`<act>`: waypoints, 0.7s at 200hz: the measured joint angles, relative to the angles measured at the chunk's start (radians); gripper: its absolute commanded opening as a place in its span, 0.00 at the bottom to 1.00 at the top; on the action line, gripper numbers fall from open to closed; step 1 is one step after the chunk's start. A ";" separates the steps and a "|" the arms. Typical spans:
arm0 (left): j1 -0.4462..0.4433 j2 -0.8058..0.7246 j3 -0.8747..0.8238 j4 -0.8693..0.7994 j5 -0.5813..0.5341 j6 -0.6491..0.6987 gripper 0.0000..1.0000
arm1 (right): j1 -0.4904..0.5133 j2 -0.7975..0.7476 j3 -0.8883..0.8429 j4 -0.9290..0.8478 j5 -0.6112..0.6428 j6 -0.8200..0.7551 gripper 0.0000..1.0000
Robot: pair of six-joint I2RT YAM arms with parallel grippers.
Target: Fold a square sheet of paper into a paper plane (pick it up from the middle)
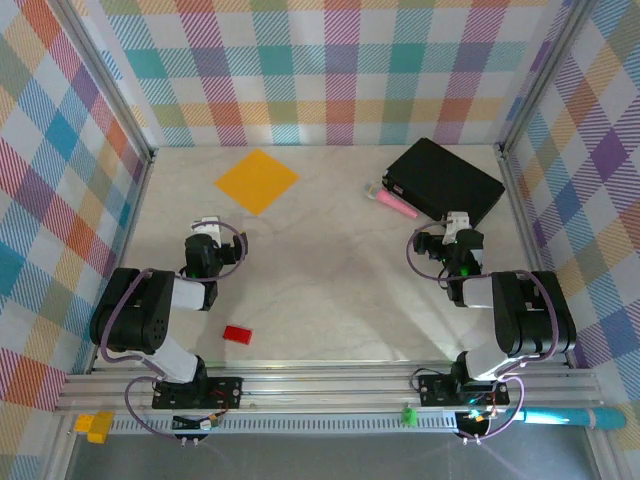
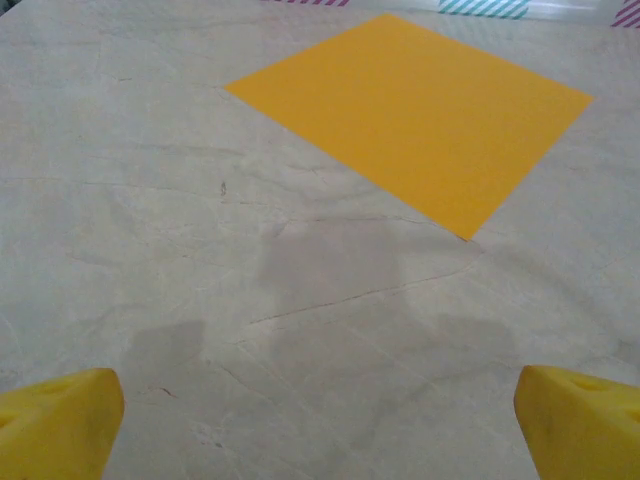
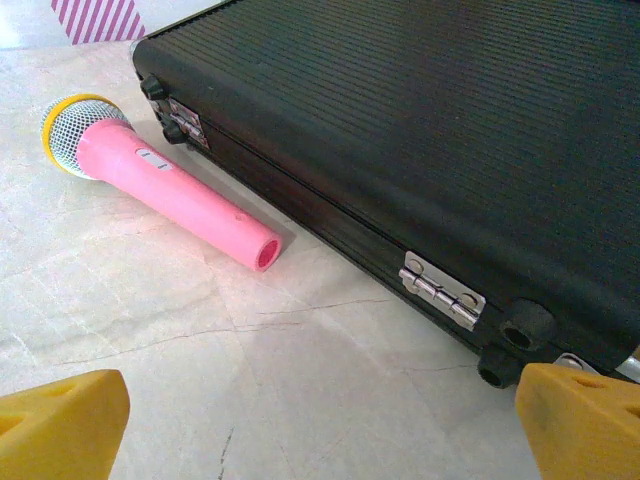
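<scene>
Both spread wide, left hand [image 2: 320, 425] faces the paper [image 2: 415, 110], right hand [image 3: 320, 425] faces microphone [image 3: 160, 180] and case [image 3: 430, 130].

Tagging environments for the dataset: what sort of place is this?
Most likely a lab data-collection cell: plaid panel walls box in a table, the left arm and right arm are bolted to an aluminium rail, and props lie about: a pink microphone and black case.

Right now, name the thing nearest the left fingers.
The orange paper, just ahead of the left fingers; the red block lies behind, microphone and case far right.
</scene>
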 measured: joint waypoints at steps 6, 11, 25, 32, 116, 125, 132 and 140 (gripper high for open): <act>0.000 0.000 0.000 -0.006 0.000 0.000 1.00 | 0.000 0.000 0.000 0.000 0.000 0.000 0.99; 0.000 0.000 0.000 -0.008 0.000 0.000 1.00 | 0.000 0.000 0.000 0.000 0.000 0.000 0.99; 0.000 0.000 0.000 -0.012 0.000 0.000 1.00 | 0.000 0.000 0.000 0.000 0.000 0.000 0.99; 0.000 0.000 0.000 -0.013 0.000 0.000 1.00 | 0.000 0.000 0.000 0.000 0.000 0.000 0.99; 0.000 0.000 0.000 -0.013 0.000 0.000 1.00 | 0.000 0.000 0.005 -0.003 0.000 0.000 0.99; 0.000 0.000 0.000 -0.013 0.000 0.000 1.00 | 0.000 0.000 0.006 -0.003 0.000 0.000 0.99; 0.000 0.000 0.000 -0.013 0.000 0.000 1.00 | 0.000 0.000 0.007 -0.003 0.000 0.000 0.99; 0.000 0.000 0.000 -0.013 0.000 0.000 1.00 | 0.000 0.000 0.007 -0.004 0.000 0.000 0.99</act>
